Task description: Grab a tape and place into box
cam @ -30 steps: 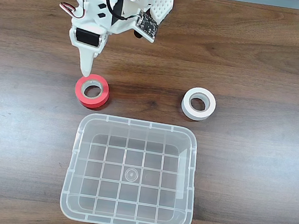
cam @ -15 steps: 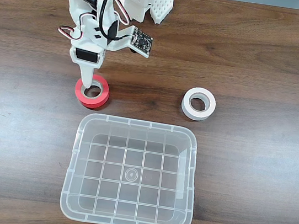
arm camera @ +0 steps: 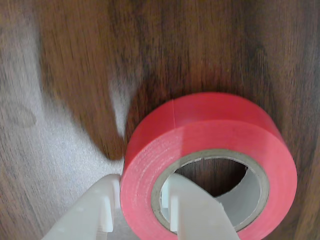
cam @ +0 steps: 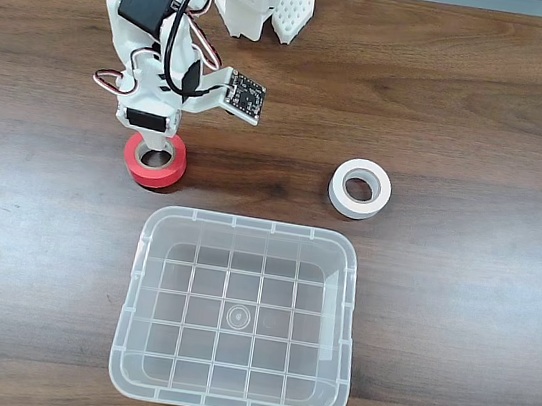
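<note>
Red tape: the roll (cam: 154, 160) lies flat on the bench (cam: 486, 112), left of centre in the fixed view, just beyond the clear box's far left corner and apart from it; in the wrist view the roll (arm camera: 200, 145) shows its red band and grey-beige core.

Tool: the white tool (cam: 160, 152) is down over the red roll in the fixed view; in the wrist view the tool (arm camera: 137, 212) straddles the roll's wall, one finger (arm camera: 192, 210) inside the core and the other (arm camera: 97, 212) against the outside of the red band; narrow gap, set on the wall of the roll; whether it presses firmly I cannot tell.

Arm: the white arm (cam: 163, 36) reaches down from the top edge of the fixed view; a small dark circuit board (cam: 243, 95) sticks out to its right.

Clear box: the lidless plastic bin (cam: 135, 275) sits at the near side of the bench; grid-ribbed bottom visible.

White tape: a second roll (cam: 360, 188) lies flat to the right of the red one, well apart from it, near the box's far right corner.
</note>
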You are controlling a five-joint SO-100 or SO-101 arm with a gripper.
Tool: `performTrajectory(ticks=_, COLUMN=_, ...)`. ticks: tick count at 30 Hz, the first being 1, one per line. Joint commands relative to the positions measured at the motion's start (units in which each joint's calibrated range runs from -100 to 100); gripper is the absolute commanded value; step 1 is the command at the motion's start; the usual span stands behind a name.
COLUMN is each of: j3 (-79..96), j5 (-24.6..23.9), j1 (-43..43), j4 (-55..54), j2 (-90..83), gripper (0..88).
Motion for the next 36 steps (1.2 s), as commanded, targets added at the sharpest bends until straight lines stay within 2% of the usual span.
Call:
performTrajectory(ticks=1, j3=-4.35, j5=0.36, j1=-0.28, j4=2.77, j2=-1.08, gripper=1.1)
performTrajectory(ticks=10, j3=-15.83, j5=0.30, j1=-0.57, j4=18.95, j2=-12.75, gripper=1.1)
performTrajectory(ticks=15, j3=-26.61, j5=0.04, j1=-5.84, j4=28.80, j2=-20.71, gripper=1.1)
performTrajectory(ticks=18, j3=-34.58, j5=-0.44, j1=-9.20, j4=30.51, j2=-21.68, gripper=1.1)
performTrajectory(ticks=25, j3=-53.15, j5=-3.28, j1=-14.76, j4=30.00, j2=-10.17, gripper=1.1)
performTrajectory(ticks=36, j3=-84.25, j5=-3.39, j1=-20.47, j4=30.00, j2=19.75, gripper=1.1)
